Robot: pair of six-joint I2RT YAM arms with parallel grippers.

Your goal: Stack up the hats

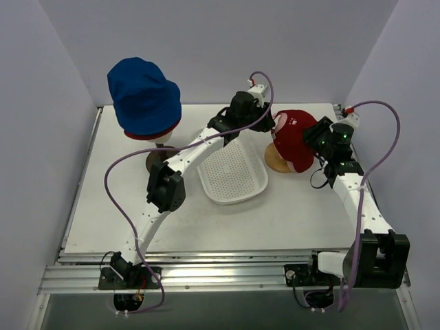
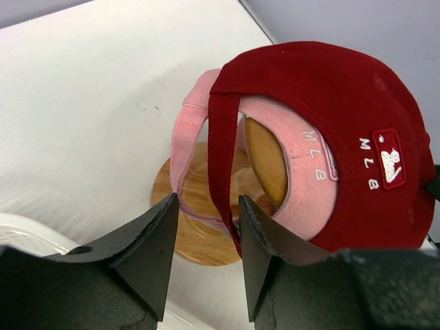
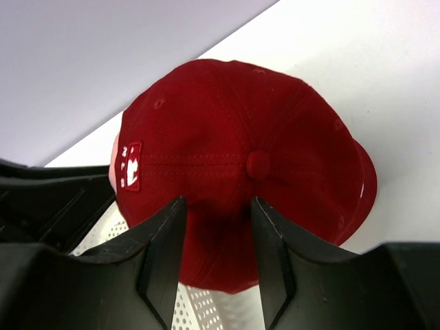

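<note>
Your red peaked cap (image 1: 297,134) sits over the pink peaked cap (image 2: 313,185) on a wooden stand (image 2: 199,240), right of centre in the top view. The blue bucket hat (image 1: 143,93) covers the dark red bucket hat (image 1: 150,133) at upper left. Both end effectors stand apart, clamped on nothing: the left end effector (image 2: 206,254) straddles the red back strap, and the right end effector (image 3: 218,254) brackets the crown. Expect light, floppy fabric that creases and slides. Take the stiffer peak or strap band, not the loose crown.

Four hats: blue hat (image 1: 143,93), dark red hat (image 1: 148,135), red cap (image 1: 297,137), pink cap (image 2: 295,137); one basket (image 1: 232,180)
</note>
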